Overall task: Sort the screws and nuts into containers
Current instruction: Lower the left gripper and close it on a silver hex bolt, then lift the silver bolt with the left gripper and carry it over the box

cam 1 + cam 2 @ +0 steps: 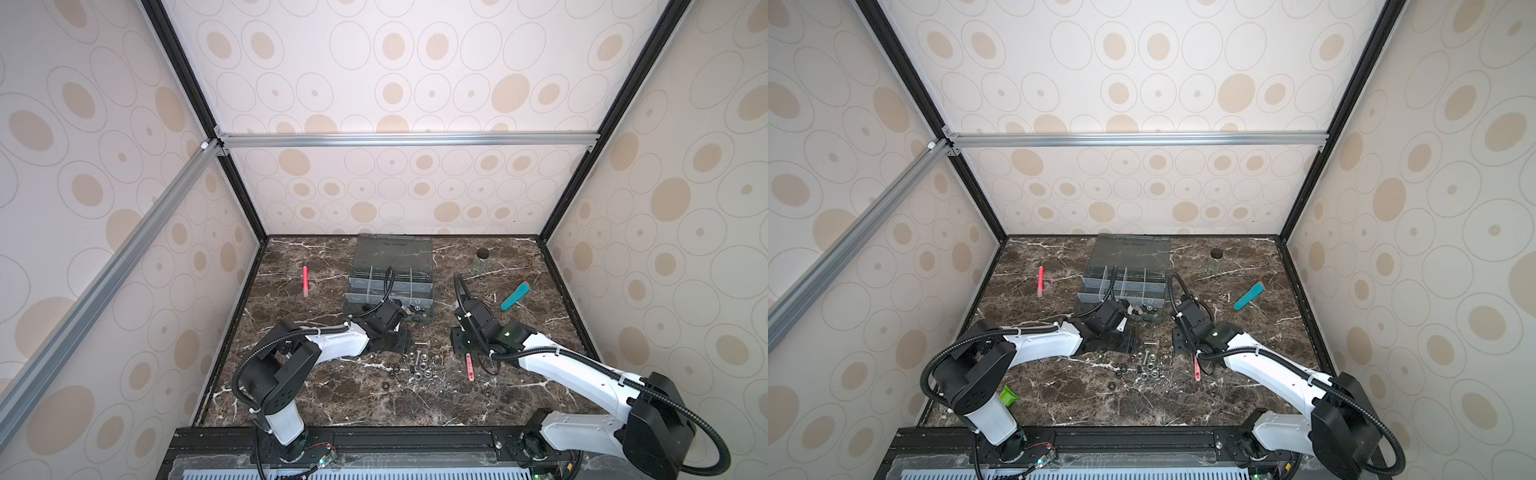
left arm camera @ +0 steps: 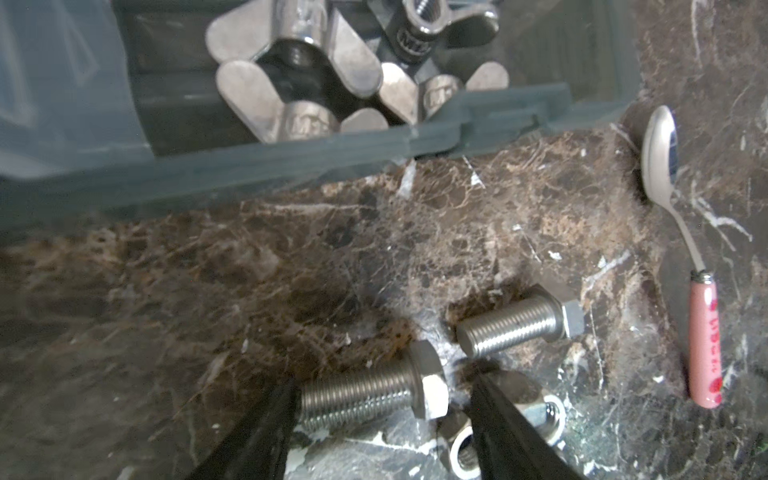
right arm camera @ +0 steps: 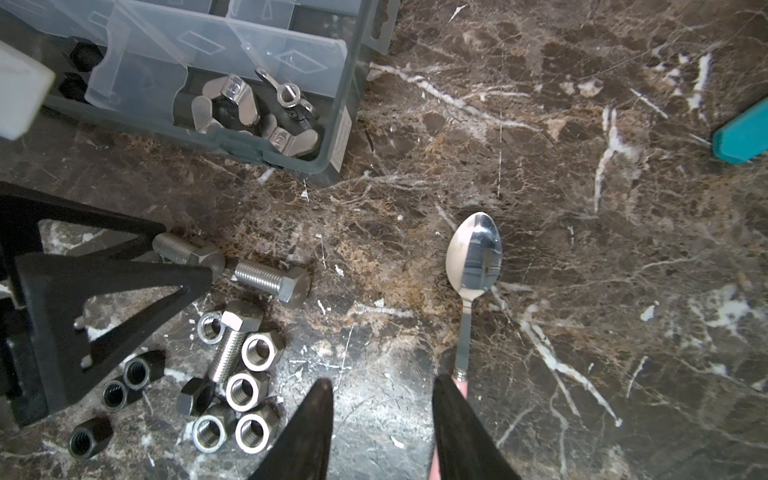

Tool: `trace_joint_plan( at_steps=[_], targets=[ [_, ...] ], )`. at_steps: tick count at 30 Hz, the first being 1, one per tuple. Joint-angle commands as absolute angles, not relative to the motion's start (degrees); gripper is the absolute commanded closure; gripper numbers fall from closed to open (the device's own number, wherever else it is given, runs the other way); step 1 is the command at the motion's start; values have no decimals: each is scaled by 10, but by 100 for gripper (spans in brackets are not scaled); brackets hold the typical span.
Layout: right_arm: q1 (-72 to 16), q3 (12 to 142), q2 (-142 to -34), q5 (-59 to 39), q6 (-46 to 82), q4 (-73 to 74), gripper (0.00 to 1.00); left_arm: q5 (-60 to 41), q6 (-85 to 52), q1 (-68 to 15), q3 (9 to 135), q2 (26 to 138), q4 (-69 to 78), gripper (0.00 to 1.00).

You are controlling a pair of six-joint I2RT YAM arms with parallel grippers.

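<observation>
- Loose hex nuts (image 3: 243,390) lie on the worktop (image 3: 582,316) before the organizer box (image 3: 345,137); the right wrist view shows the heap best
- Left tool (image 2: 382,382), the nearer, jaws apart, straddles a hex bolt (image 2: 353,397), its axis finger to finger; right tool (image 3: 382,386) gapes empty
- Wing nuts (image 2: 291,83) fill the box's nearest corner

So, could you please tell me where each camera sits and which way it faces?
Both top views: high above the robot's base, looking down and forward over the table and box; the left arm and right arm show.
Left wrist: low over the table, facing the box front; the open left hand straddles a bolt.
Right wrist: above the spoon, looking down; the open right hand and the left hand show.
Shared: both wrist views show that bolt, spoon and wing nuts.
</observation>
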State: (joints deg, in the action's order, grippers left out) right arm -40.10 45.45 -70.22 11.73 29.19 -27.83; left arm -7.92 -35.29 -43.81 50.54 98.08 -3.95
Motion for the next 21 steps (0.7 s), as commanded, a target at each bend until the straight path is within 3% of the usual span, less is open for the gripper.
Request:
trace_joint_plan(
  at_steps=[1, 12, 21],
  targets=[
    [-399, 453, -705, 128, 298, -279, 57, -60, -357, -446, 527, 1000, -68, 33],
    [-399, 454, -712, 129, 300, -278, 57, -46, -339, -455, 534, 1022, -83, 41],
    [-398, 461, -723, 124, 301, -279, 57, -53, -330, -458, 532, 1023, -74, 55]
  ],
)
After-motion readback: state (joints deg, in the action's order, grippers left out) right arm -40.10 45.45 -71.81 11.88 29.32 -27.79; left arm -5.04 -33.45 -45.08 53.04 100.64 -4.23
